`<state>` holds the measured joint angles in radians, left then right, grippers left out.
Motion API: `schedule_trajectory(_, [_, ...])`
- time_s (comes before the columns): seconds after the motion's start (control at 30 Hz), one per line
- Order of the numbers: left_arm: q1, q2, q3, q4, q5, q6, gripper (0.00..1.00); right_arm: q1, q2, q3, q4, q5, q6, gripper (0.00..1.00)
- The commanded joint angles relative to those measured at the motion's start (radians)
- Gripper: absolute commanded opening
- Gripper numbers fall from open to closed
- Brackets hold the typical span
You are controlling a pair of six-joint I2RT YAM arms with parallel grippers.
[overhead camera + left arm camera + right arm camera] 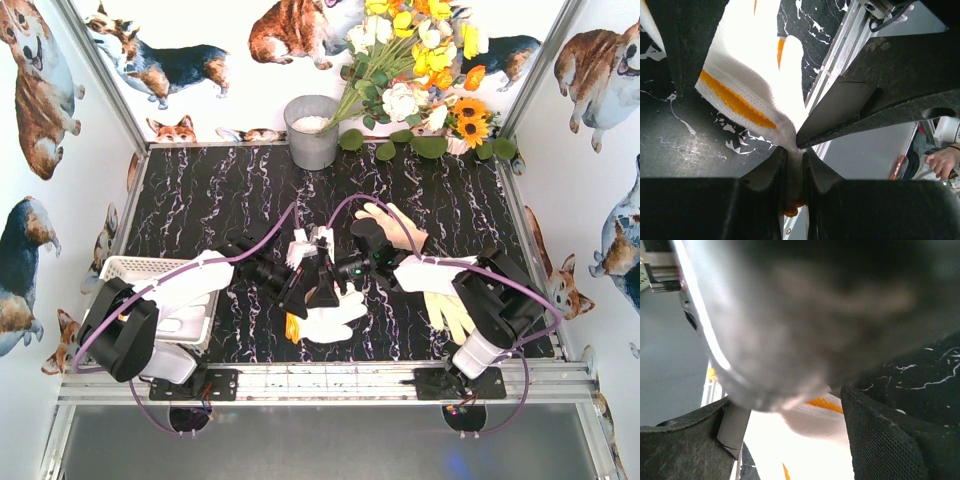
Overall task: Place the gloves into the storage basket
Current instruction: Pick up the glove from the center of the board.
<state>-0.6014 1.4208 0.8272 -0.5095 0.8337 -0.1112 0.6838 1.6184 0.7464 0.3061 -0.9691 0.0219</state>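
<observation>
The pick-up is in hand: the white glove with the orange cuff (752,75) is pinched at its cuff by the nearly shut left tool (797,149), and the rest is spread limp on the bench (220,200) just below it. The right tool (787,400) stands wide open beside the same glove, with nothing gripped. Next the glove must be lifted and carried to the storage basket (128,267), well off to the left tool's left.

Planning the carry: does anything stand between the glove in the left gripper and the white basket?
No object lies on the table between glove and storage basket; only the left arm's own body hangs over the basket.
</observation>
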Motion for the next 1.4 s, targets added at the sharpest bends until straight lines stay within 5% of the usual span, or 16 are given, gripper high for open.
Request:
schedule_trajectory(0.0, [0.002,-0.004,0.018,0.044,0.045,0.000,0.00,0.032,0.011,0.028,0.151,-0.093,0.036,0.73])
schedule_trajectory(0.33, [0.002,-0.022,0.001,0.064,0.030,-0.035,0.00,0.067,0.020,0.043,-0.033,-0.126,-0.042,0.70])
schedule_trajectory(0.67, [0.016,-0.073,-0.032,0.112,0.007,-0.073,0.00,0.072,-0.007,-0.012,0.011,-0.105,-0.017,0.65])
schedule_trajectory(0.83, [0.018,-0.076,-0.035,0.108,0.016,-0.070,0.00,0.074,-0.006,-0.015,0.012,-0.107,-0.011,0.54])
schedule_trajectory(1.37, [0.022,-0.110,-0.053,0.132,0.047,-0.101,0.00,0.074,0.012,-0.047,-0.012,-0.059,-0.049,0.59])
